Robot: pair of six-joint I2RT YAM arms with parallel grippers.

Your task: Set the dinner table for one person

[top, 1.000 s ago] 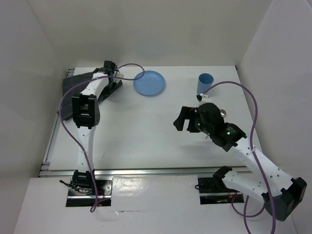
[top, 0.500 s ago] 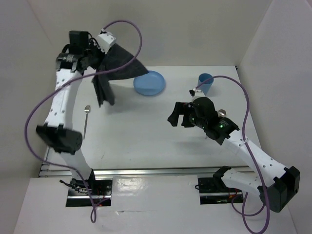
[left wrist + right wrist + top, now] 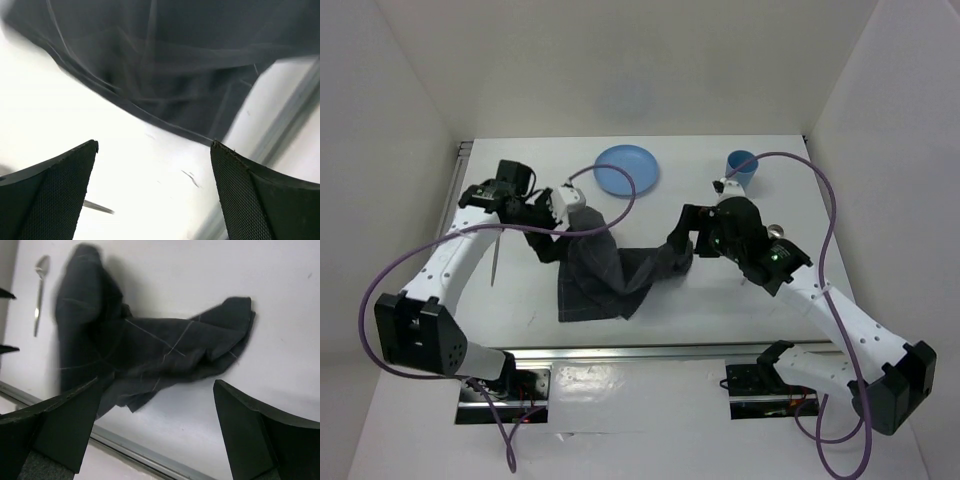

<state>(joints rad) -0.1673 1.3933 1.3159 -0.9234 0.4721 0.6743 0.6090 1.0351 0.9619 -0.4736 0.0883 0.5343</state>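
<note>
Cloth mat (image 3: 600, 275) dropped from air onto dinner table (image 3: 700, 305), crumpled.

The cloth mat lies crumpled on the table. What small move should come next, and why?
Probably lower the right gripper onto the bunched right corner of the cloth mat and close, to pull it flat. The mat lies crumpled, and the left gripper is open too, holding nothing.

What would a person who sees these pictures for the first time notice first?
A dark cloth lies crumpled on the white table, near its front edge, between the two arms. Both grippers are open close to it: the left gripper by its far left end, the right gripper by its right corner. At the back are a blue plate and a blue cup.
</note>
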